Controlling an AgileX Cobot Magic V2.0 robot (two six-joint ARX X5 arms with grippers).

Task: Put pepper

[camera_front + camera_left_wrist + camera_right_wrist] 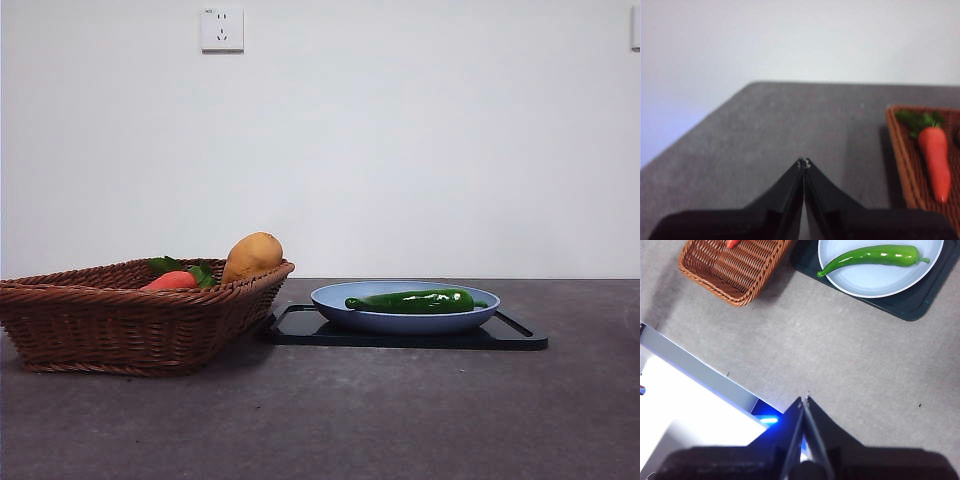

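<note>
The long glossy green pepper [415, 300] lies on a pale blue plate [335, 297] that stands on a black tray [300, 328], right of the basket. It also shows in the right wrist view [872, 257] on the plate [875, 282]. My right gripper [805, 401] is shut and empty, high above the table's near edge, well away from the plate. My left gripper [803, 163] is shut and empty, above bare table beside the basket's end. Neither gripper shows in the front view.
A brown wicker basket [100, 310] at the left holds an orange-red carrot with green leaves [172, 281] and a yellow-brown potato-like item [251, 256]. The carrot [935, 157] and the basket [900, 155] show in the left wrist view. A wall socket [222, 29] is behind.
</note>
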